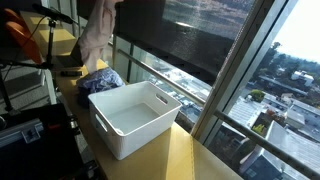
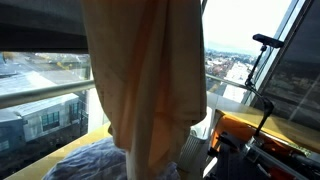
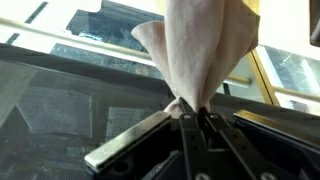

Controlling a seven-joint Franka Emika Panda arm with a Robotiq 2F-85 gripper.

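Note:
My gripper is shut on a pale pink cloth and holds it up in the air. The cloth hangs long and loose in both exterior views; the gripper itself is above the frame there. Under the hanging cloth lies a heap of blue fabric on the yellow sill. A white plastic bin, empty, stands next to the blue heap.
A large window with a dark mesh blind runs along the sill. A yellow ledge carries the bin. Black stands and orange gear are behind, and a black arm or stand is near the window.

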